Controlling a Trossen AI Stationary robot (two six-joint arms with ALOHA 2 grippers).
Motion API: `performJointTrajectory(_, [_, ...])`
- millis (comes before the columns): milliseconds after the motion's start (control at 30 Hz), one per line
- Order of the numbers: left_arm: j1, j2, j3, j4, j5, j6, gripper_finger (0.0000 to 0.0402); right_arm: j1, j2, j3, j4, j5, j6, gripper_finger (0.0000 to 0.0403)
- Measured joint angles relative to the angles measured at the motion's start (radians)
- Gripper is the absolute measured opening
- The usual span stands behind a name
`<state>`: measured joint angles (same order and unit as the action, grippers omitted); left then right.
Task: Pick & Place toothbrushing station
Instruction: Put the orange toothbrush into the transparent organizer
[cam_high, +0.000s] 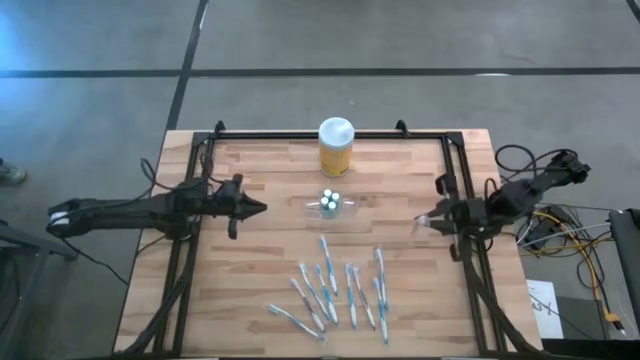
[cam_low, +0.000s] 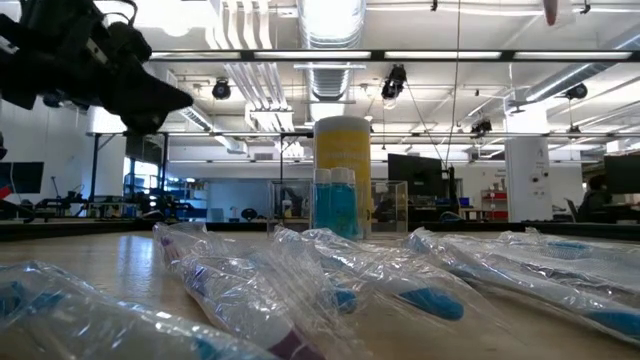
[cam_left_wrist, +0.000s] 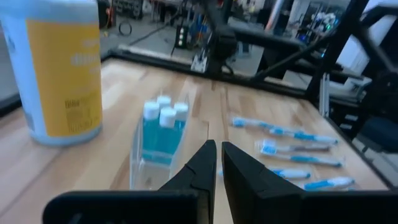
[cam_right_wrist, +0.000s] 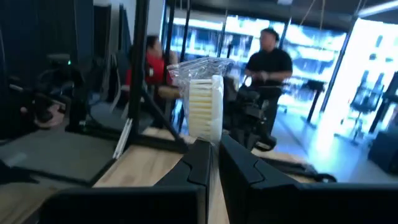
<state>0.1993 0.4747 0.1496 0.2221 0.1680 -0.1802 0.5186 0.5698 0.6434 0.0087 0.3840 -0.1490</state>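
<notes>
I'm holding a wrapped toothbrush (cam_right_wrist: 204, 102) in the right gripper (cam_high: 424, 221), fingers pinched tight on it, bristle head sticking up past the tips. The clear holder (cam_high: 331, 205) is sitting well to the gripper's left, four white-capped bottles already standing in it. I'm judging the carry needs the brush kept upright and lowered straight into the holder. The left gripper (cam_high: 258, 208) is waiting nearly closed and empty just beyond the holder, narrowing my approach; the yellow jar (cam_high: 336, 147) is crowding behind the holder.
</notes>
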Motion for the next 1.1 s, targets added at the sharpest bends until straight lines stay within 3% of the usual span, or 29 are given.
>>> performJointTrajectory(367, [0.000, -0.017, 0.007, -0.002, 0.000, -0.006, 0.0030, 0.000, -0.345, -0.393, 0.224, -0.026, 0.005, 0.0013])
performJointTrajectory(700, [0.000, -0.020, 0.007, 0.006, 0.000, -0.002, 0.0030, 0.000, -0.567, -0.547, 0.235, -0.018, 0.015, 0.0013])
performJointTrajectory(833, [0.000, -0.020, 0.007, 0.006, 0.000, -0.002, 0.0030, -0.001, -0.564, -0.558, 0.238, -0.003, 0.019, 0.0013])
performJointTrajectory(933, [0.000, -0.020, 0.007, 0.006, 0.000, -0.002, 0.0030, -0.003, -0.533, -0.562, 0.270, 0.066, 0.047, 0.0013])
performJointTrajectory(1100, [0.000, -0.020, 0.007, 0.006, 0.000, -0.002, 0.0030, -0.005, -0.415, -0.532, 0.385, 0.114, 0.037, 0.0013])
